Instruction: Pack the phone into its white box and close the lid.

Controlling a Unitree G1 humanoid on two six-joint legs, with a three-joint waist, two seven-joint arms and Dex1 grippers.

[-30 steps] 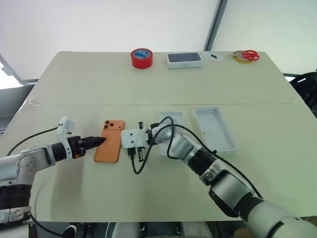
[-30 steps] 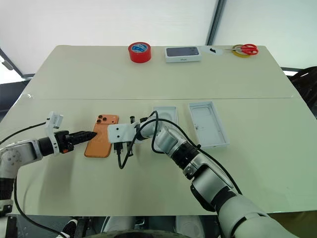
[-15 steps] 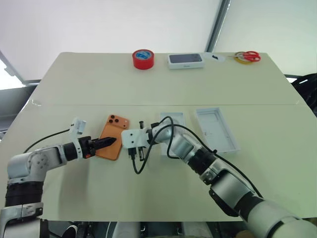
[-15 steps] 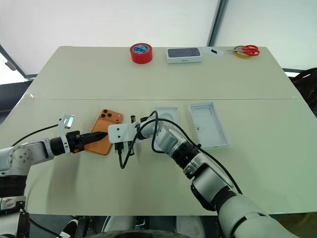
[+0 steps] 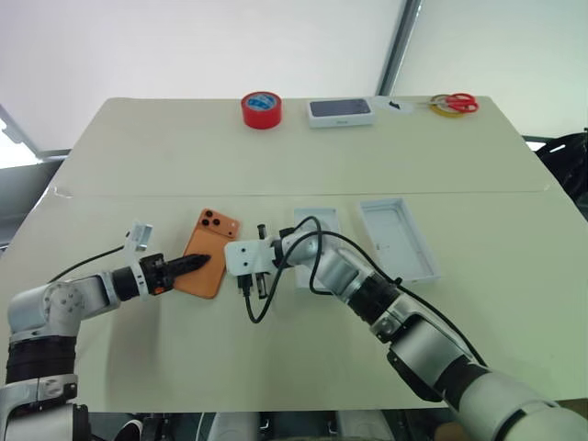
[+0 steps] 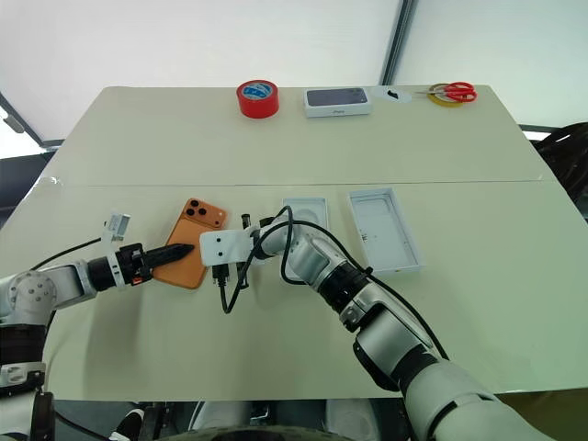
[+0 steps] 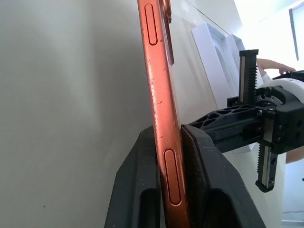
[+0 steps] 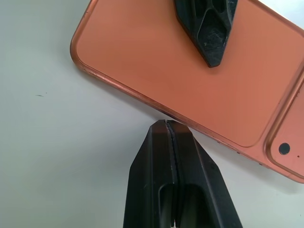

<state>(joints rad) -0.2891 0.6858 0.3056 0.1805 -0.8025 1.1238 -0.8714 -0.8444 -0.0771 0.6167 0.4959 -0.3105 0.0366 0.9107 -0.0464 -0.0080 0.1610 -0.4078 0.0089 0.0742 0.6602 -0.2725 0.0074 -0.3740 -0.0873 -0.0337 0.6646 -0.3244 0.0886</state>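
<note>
The phone (image 5: 206, 254) is being pinched at its edge by the left claw (image 5: 195, 263) on the counter (image 5: 294, 147); the right claw (image 8: 172, 137), pressed together empty, is resting beside it. Boxing and lidding are being awaited, the white box (image 5: 315, 246) lying open nearby.

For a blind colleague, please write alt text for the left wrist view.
The left gripper has its two black fingers shut on the edge of the orange phone, seen edge-on above the pale table. Behind it are the white box and the right gripper.

The table (image 5: 138, 147) carries red tape (image 5: 261, 108), scissors (image 5: 457, 103), white box (image 5: 318, 241), lid (image 5: 398, 239).
</note>
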